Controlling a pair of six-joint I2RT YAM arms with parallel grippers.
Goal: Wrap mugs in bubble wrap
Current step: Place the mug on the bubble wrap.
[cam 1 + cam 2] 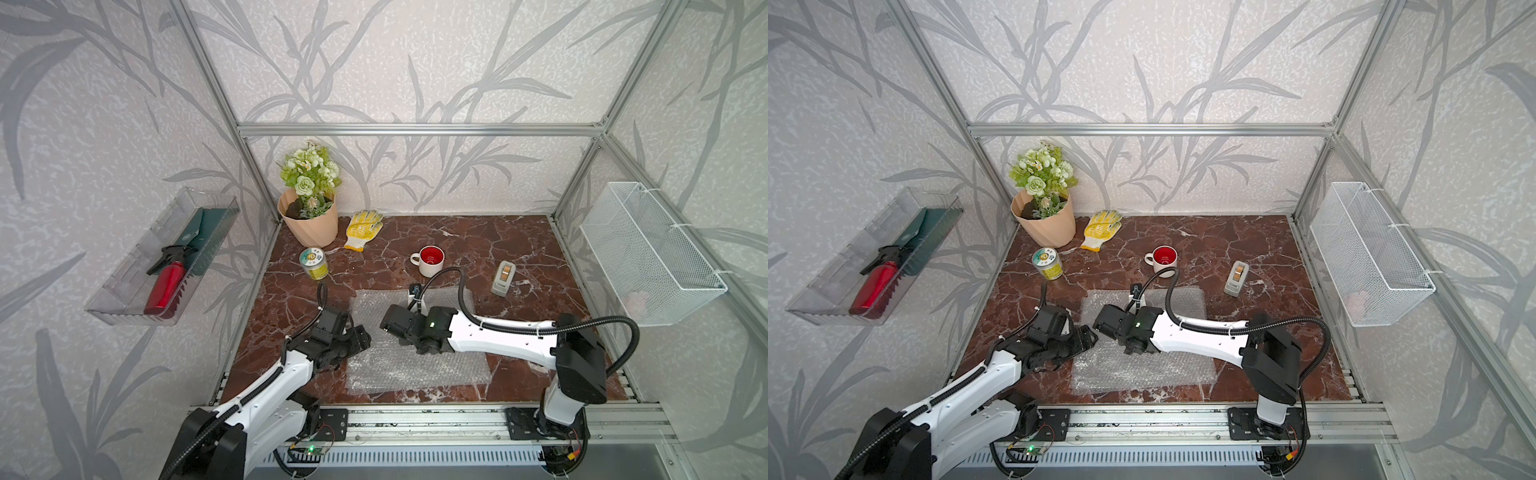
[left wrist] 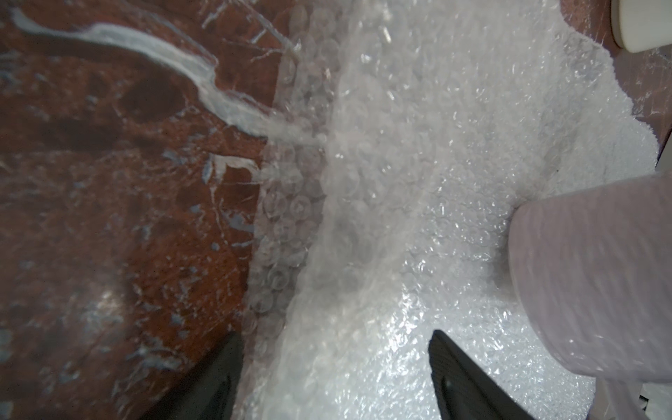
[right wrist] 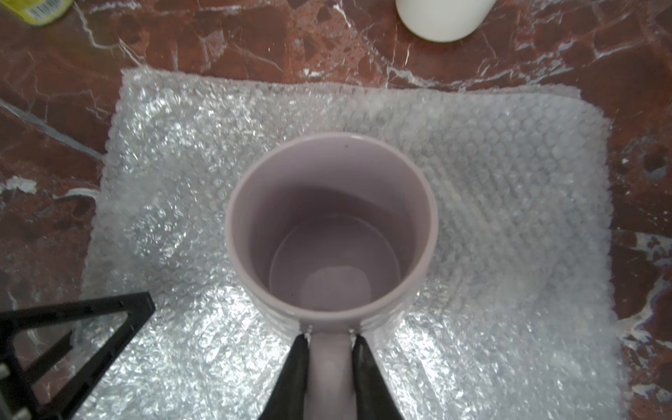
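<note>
Right wrist: lilac mug (image 3: 331, 232) inside bubble wrap (image 3: 509, 218) edges

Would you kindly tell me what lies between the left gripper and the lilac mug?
Only bubble wrap: in the left wrist view, the sheet runs bare from the left gripper to the lilac mug, with nothing else on it.

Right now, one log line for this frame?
right gripper: shut on lilac mug by handle | mug: upright over wrap | left gripper: open, astride wrap edge | red mug: unwrapped, behind wrap
</note>
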